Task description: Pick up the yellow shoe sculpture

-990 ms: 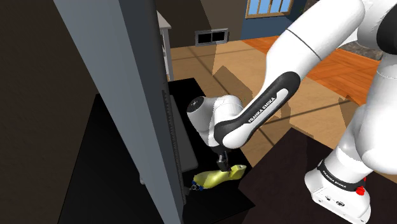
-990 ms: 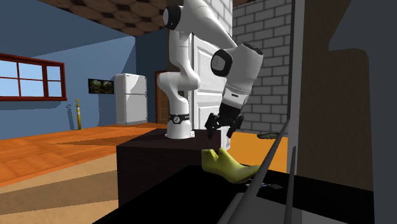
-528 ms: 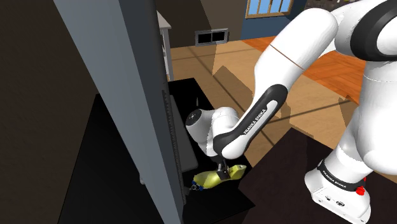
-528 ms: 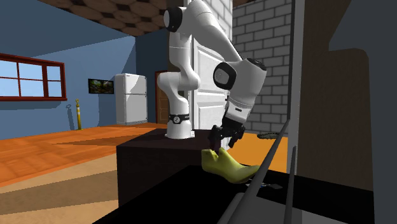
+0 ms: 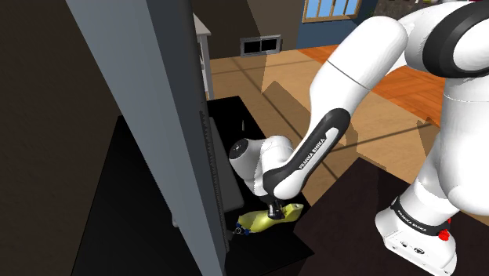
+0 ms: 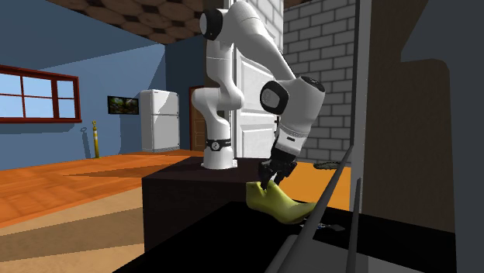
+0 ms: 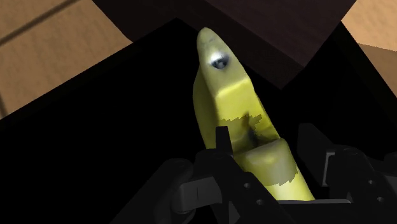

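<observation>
The yellow shoe sculpture (image 5: 260,220) sits upright on the black tabletop (image 5: 266,251), close to a tall grey panel. In the second exterior view the shoe (image 6: 281,205) points its toe toward the right. My black gripper (image 5: 274,210) is down on the shoe's heel end. From the second exterior view the gripper (image 6: 269,182) reaches the raised ankle part from above. In the wrist view the gripper (image 7: 262,156) is open, with its fingers (image 7: 222,141) apart on either side of the ankle block. The shoe still rests on the table.
A tall grey panel (image 5: 149,118) rises right beside the shoe. A small dark object (image 5: 237,230) lies at the shoe's toe. My stand (image 5: 353,235) is the dark box at the shoulder view's lower right. Wooden floor (image 5: 392,86) spreads beyond the table.
The gripper has come down onto the shoe's heel end and its fingers are still open around it. The shoe has not shifted.
</observation>
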You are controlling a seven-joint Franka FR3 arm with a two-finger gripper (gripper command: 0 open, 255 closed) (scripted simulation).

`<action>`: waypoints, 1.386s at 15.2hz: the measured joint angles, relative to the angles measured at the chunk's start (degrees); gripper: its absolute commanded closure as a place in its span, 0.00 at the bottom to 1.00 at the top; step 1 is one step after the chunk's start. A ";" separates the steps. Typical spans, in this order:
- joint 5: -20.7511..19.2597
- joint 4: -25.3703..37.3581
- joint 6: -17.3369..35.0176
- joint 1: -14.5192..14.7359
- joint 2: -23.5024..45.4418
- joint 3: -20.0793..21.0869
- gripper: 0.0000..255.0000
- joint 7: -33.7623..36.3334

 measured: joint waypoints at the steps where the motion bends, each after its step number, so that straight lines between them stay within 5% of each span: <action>1: 0.00 -0.01 0.01 0.00 0.00 0.00 1.00 0.01; 21: 5.14 0.16 -9.24 -1.63 -10.17 2.33 1.00 -3.91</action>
